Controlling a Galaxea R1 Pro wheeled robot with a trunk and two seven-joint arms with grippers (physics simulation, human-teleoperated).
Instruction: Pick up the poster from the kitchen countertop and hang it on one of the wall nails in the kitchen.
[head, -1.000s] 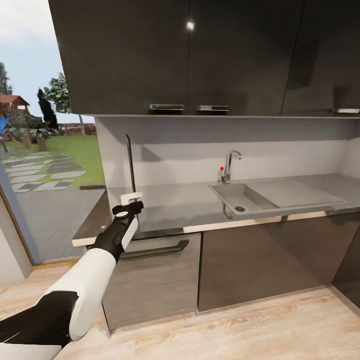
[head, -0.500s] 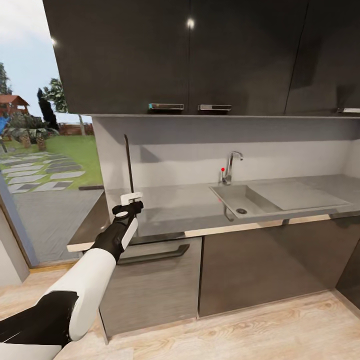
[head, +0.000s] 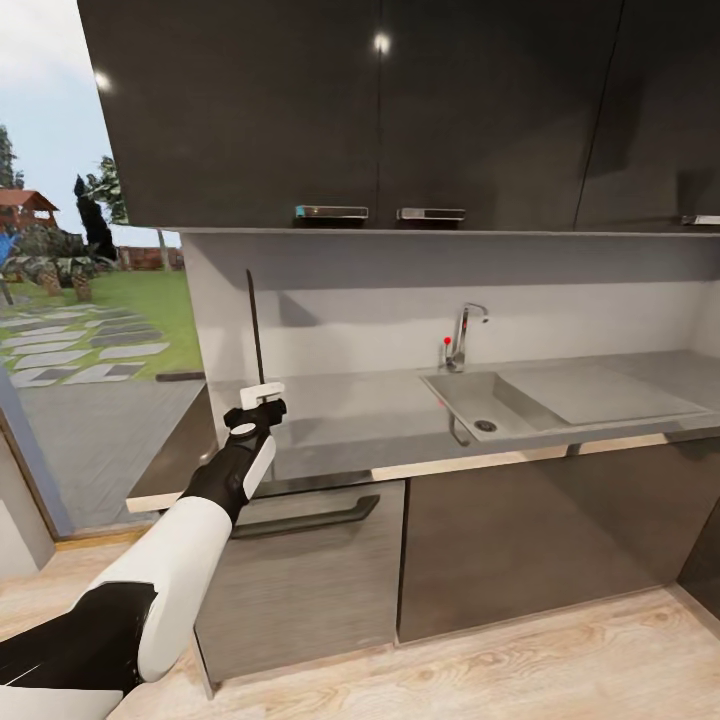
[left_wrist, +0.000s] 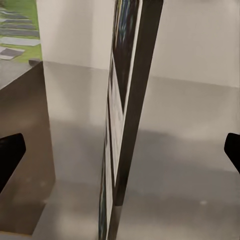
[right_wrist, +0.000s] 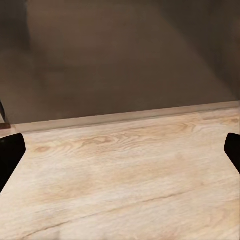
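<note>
The grey tabletop (head: 380, 420) runs along the wall, carrying one sink (head: 480, 400) and one tap (head: 462, 335). One poster (head: 256, 330) stands upright and edge-on at the tabletop's left end, directly ahead of the left hand (head: 262, 398); in the left wrist view its frame (left_wrist: 131, 100) sits between widely spread fingertips. The right hand (right_wrist: 120, 155), also spread, hangs above the wooden floor (right_wrist: 130, 175).
</note>
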